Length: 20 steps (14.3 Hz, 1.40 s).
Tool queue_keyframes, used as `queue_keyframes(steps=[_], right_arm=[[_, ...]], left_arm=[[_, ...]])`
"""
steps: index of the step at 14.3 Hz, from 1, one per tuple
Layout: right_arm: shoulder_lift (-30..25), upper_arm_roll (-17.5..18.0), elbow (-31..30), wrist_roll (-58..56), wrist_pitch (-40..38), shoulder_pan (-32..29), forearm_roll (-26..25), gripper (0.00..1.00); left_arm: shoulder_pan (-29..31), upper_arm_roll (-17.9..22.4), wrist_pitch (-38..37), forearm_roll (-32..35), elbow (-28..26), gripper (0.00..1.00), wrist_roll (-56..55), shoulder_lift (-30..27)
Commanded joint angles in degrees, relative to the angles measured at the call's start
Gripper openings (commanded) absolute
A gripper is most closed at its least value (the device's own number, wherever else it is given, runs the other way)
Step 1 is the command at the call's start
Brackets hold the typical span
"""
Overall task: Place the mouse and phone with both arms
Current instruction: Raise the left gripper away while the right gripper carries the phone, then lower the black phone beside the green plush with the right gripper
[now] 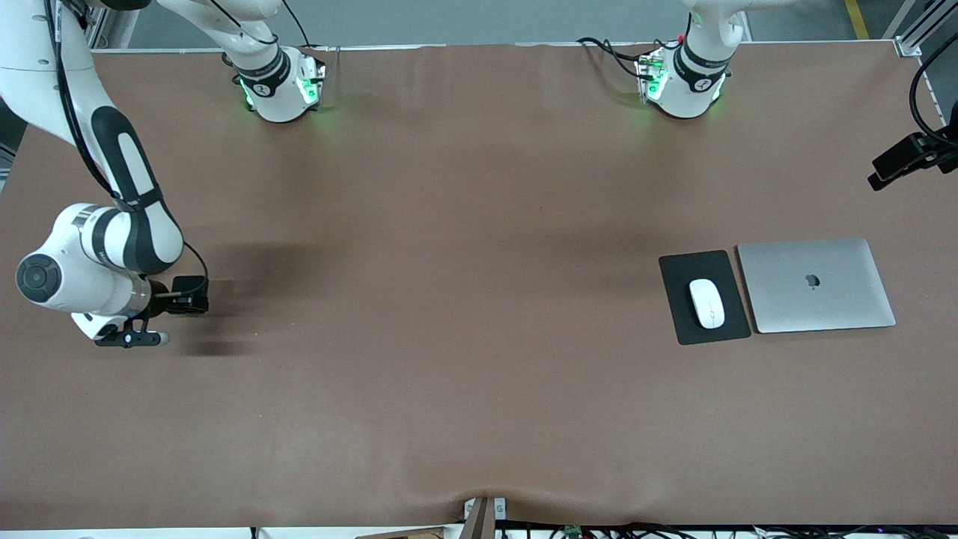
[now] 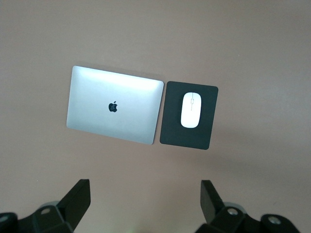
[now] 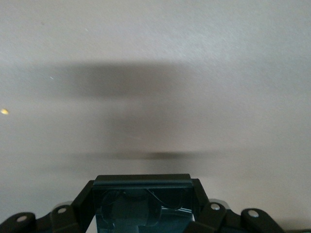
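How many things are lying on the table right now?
3, all toward the left arm's end: the mouse pad, the mouse on it, and a closed laptop beside the pad. The right gripper holds the phone.

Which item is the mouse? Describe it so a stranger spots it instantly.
Find the closed silver laptop toward the left arm's end of the table. Beside it lies a flat black mouse pad. The mouse rests on that pad: small, white, glossy and oval, the only white thing there.

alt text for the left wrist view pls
A white mouse lies on a black mouse pad, beside a closed silver laptop on the brown table. The left gripper is open over them.
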Motion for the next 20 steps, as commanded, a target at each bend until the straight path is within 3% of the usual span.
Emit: queue_keyframes(steps=[1, 6, 18, 19, 20], right_arm=[[-3.53, 1.24, -4.88, -1.87, 2.49, -2.36, -1.1, 0.0], [-5.12, 1.15, -12.89, -5.65, 11.64, -4.29, -1.1, 0.0], [-4.51, 0.8, -13.95, -5.74, 12.96, -6.4, -1.27, 0.0], [-4.51, 0.8, -13.95, -5.83, 12.96, -6.66, -1.27, 0.07], [-4.51, 0.8, -13.95, -6.0, 12.96, -6.75, -1.27, 0.31]], left_arm=[[0.2, 0.15, 0.72, -1.26, -0.88, 1.0, 0.86, -0.82], [0.11, 0.06, 0.73, -1.61, -1.23, 1.0, 0.77, -0.99], [0.11, -0.2, 0.81, -1.7, -1.32, 1.0, 0.77, -0.9], [0.11, -0.2, 0.73, -1.7, -1.32, 1.0, 0.77, -0.99], [0.11, -0.2, 0.73, -1.7, -1.32, 1.0, 0.77, -0.99]])
